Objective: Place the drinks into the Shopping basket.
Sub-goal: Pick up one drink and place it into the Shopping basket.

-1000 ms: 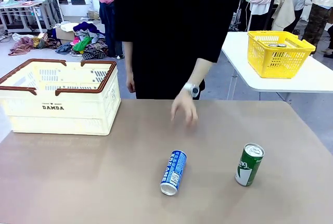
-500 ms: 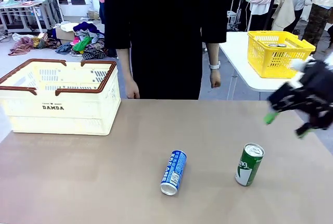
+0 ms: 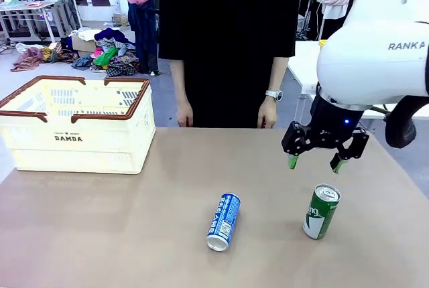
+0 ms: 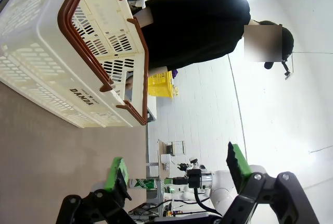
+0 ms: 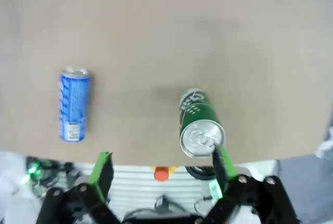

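At the table's (image 3: 134, 234) far left corner sits the basket (image 3: 74, 137), with no can inside that I can see. The person's hand (image 3: 267, 112) has left the table and the right arm (image 3: 375, 47) has swung in. Its tool (image 3: 314, 164) hangs wide open and empty just above the upright green can (image 3: 321, 211) near the right edge, likely the first pick. The blue can (image 3: 223, 222) lies on its side mid-table, unmoved. The left tool (image 4: 176, 168) gapes empty too.

1. i count one blue can (image 3: 223, 222) and one green can (image 3: 321, 211), two in all.
2. one cream shopping basket (image 3: 74, 124).
3. one yellow basket (image 4: 161, 84).
4. two grippers of mine: right gripper (image 3: 314, 165), left gripper (image 4: 176, 165).
5. one person (image 3: 228, 47) facing me.
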{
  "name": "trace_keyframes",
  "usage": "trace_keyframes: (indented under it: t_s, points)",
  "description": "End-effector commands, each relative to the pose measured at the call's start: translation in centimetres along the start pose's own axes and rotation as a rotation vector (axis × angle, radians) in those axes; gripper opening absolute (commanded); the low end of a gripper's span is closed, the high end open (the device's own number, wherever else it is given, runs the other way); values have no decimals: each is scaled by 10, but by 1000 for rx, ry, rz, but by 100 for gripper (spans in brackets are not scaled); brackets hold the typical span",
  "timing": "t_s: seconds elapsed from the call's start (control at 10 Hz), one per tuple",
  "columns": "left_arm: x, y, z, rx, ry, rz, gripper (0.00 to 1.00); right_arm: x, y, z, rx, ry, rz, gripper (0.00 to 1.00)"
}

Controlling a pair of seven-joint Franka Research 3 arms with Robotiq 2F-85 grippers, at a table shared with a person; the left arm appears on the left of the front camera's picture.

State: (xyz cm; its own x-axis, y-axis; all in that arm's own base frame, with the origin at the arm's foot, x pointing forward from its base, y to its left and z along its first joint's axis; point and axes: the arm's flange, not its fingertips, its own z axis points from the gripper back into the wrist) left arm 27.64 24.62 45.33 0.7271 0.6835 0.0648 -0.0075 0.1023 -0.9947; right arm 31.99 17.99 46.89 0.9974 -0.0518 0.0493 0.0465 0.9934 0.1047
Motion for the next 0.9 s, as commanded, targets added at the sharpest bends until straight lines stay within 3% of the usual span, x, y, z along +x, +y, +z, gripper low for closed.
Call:
trace_keyframes:
  t_s: [0.0, 0.4, 0.8]
  points:
    - [-1, -3, 3, -2, 12, 6, 100, 0, 1, -1, -1, 2, 0, 100]
    - [-1, -3, 3, -2, 12, 6, 100, -5, -23, -14, -183, 82, 33, 100]
    - [-1, -3, 3, -2, 12, 6, 100, -2, -24, -31, -171, 91, 91, 100]
